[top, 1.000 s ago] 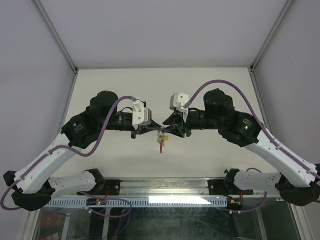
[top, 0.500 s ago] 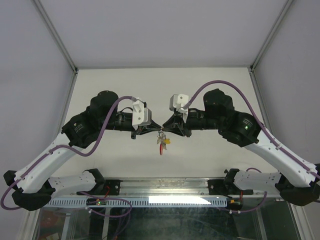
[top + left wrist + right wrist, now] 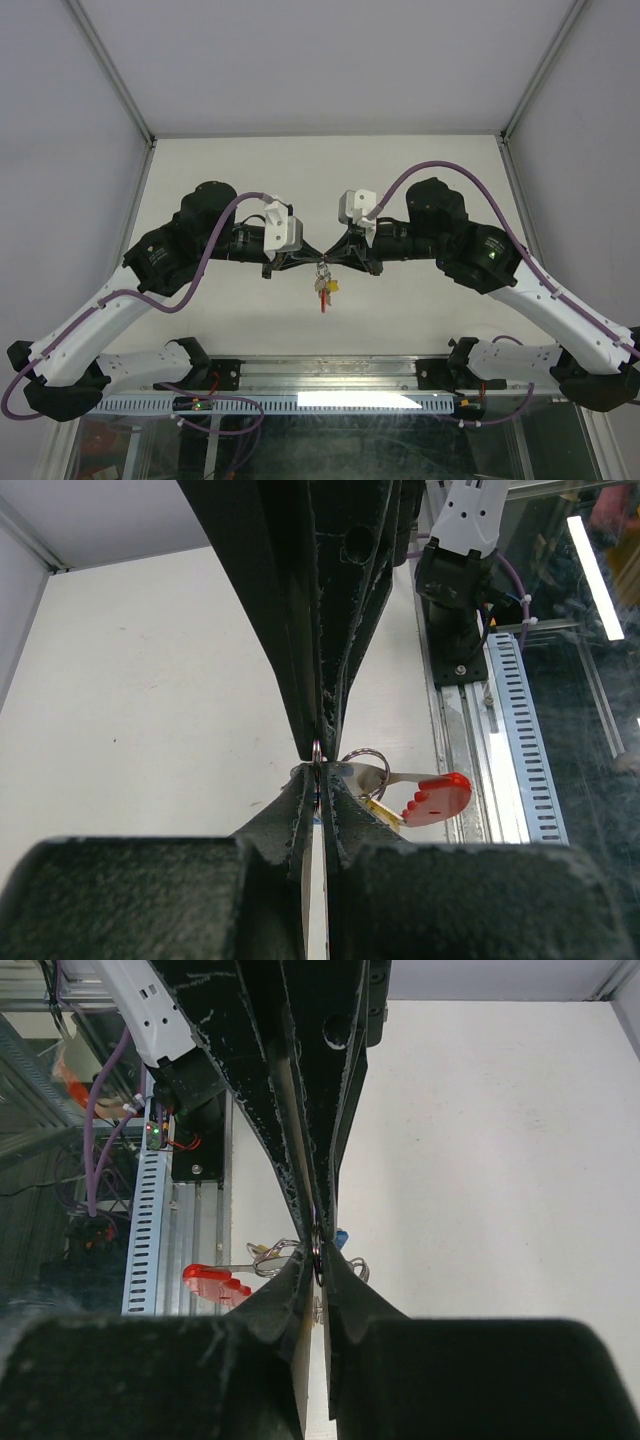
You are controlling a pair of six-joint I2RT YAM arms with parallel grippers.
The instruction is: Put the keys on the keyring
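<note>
Left pincer (image 3: 311,261): clenched tight on the keyring (image 3: 316,752), pinning the thin loop edge-on in mid-air, likely so it cannot swing.
Keyring: pinched between the two meeting tips, well above the tabletop (image 3: 250,180).
Keys (image 3: 323,287): hang from the loop below the tips, the red key (image 3: 437,798) sticking out furthest; seemingly threaded already.
Right pincer (image 3: 334,261): closed down onto the loop's opposite side, probably to steady or pry the wire.

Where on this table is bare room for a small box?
Free: the far table strip beyond the arms; the near strip between the keys and the rail. Crowded: the centre, where left gripper and right gripper meet at the keyring.
</note>
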